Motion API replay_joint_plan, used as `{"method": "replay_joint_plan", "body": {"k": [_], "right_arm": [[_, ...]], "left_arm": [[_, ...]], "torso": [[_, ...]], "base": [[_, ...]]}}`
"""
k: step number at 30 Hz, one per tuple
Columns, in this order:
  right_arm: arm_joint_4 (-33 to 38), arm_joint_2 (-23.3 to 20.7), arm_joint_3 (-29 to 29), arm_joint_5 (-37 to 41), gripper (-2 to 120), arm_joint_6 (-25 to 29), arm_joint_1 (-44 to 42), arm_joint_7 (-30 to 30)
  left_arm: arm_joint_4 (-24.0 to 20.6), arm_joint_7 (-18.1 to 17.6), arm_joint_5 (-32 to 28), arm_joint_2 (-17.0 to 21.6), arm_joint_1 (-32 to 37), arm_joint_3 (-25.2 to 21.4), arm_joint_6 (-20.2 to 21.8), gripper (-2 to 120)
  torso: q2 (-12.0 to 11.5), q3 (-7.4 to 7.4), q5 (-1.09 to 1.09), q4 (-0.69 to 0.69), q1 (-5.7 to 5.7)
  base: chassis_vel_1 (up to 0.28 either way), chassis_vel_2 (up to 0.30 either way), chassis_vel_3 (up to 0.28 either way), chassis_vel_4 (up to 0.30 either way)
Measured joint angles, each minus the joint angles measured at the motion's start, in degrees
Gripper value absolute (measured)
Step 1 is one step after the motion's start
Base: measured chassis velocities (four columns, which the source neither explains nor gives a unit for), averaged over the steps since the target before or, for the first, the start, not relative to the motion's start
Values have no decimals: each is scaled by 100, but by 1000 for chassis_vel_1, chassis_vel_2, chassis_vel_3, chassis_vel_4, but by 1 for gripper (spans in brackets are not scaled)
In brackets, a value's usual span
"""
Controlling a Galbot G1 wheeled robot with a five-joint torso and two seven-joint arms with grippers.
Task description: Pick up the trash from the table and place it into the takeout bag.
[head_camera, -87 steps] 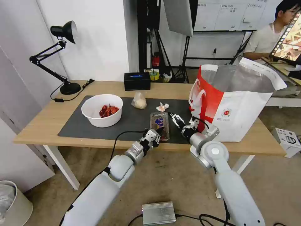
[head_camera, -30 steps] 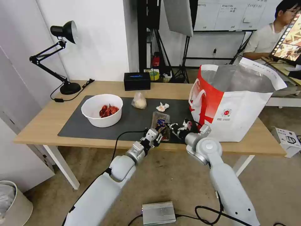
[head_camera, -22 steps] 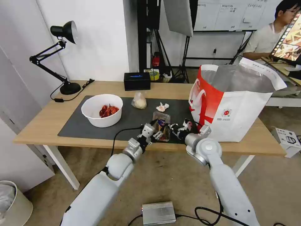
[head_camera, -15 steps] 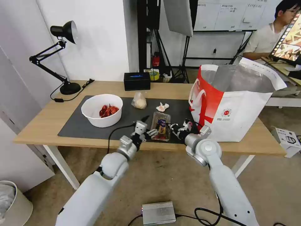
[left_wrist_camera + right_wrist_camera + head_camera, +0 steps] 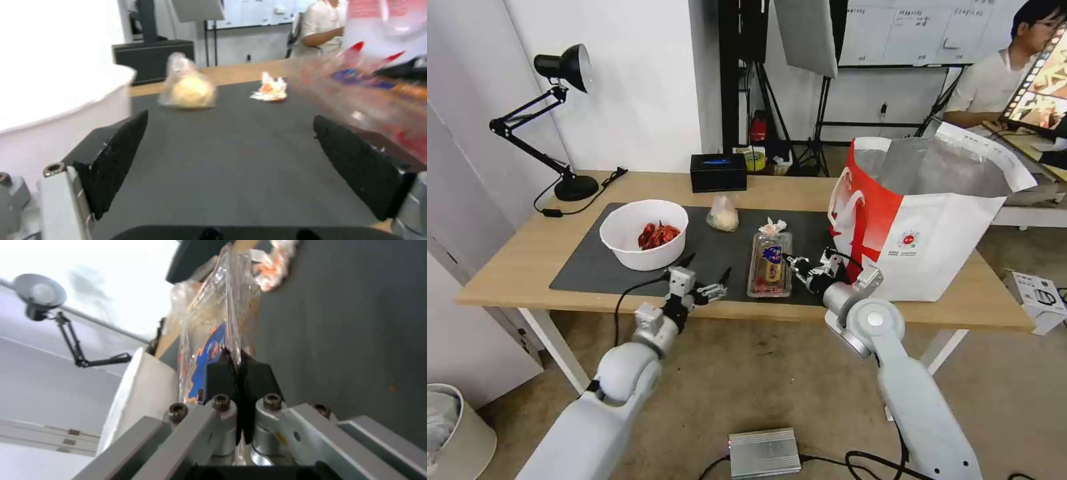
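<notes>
Black desk lamp [image 5: 564, 100] sitting at ten o'clock, black box [image 5: 718, 173] up at twelve. Silver metal unit [image 5: 764, 453] on the floor, six o'clock.

Bright even room light, soft shadows.
My left wrist view smears the clamshell box [image 5: 378, 96] with motion blur; white bowl [image 5: 53, 100] blown out. Head view bends at edges; right wrist background soft, sky-white glare.
</notes>
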Motion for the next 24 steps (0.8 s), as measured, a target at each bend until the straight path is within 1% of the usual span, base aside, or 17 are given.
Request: {"method": "replay_joint_plan", "body": {"k": [2, 4, 5, 8, 12, 15, 17, 19, 20, 23, 24], "right_arm": [[51, -17, 2, -9, 0, 12, -16, -20], [296, -111, 36, -36, 0, 54, -90, -75], [296, -111, 36, -36, 0, 54, -90, -75], [634, -279, 150, -41, 0, 115, -189, -163], [777, -385, 228, -22, 0, 156, -222, -253], [1167, -641, 498, 182, 0, 239, -243, -457], [1230, -678, 536, 214, 0, 254, -247, -484], [1546, -824, 734, 359, 0, 319, -274, -588], [1546, -824, 734, 359, 0, 319, -274, -588], [2002, -1006, 1050, 586, 0, 405, -305, -614], [2002, -1006, 1050, 586, 0, 405, -305, -614]], "left_arm": [[-39, 5, 0, 4, 80, -72, -3, 100], [-145, 12, 1, -1, 340, -304, -18, 100], [-145, 12, 1, -1, 340, -304, -18, 100], [-236, 23, 25, -59, 580, -538, -34, 100], [-263, 25, 50, -93, 660, -617, -33, 100], [-343, 27, 181, -189, 814, -765, -26, 100], [-359, 27, 198, -199, 845, -782, -24, 100], [-429, 33, 281, -236, 995, -851, -18, 100], [-429, 33, 281, -236, 995, -851, -18, 100], [-528, 40, 339, -261, 1153, -957, -16, 100], [-528, 40, 339, -261, 1153, -957, -16, 100]], "torso": [[0, 0, 0, 0, 0], [0, 0, 1, 1, 0], [0, 0, 1, 1, 0], [0, 0, 1, 0, 0], [0, 0, 1, 1, 0], [0, 0, 1, 0, 0], [0, 0, 1, 0, 0], [0, 0, 1, 0, 0], [0, 0, 1, 0, 0], [0, 0, 1, 0, 0], [0, 0, 1, 0, 0]], "base": [[0, 0, 0, 0], [0, 0, 0, 0], [0, 0, 0, 0], [0, 0, 0, 0], [0, 0, 0, 0], [0, 0, 0, 0], [0, 0, 0, 0], [0, 0, 0, 0], [0, 0, 0, 0], [0, 0, 0, 0], [0, 0, 0, 0]]}}
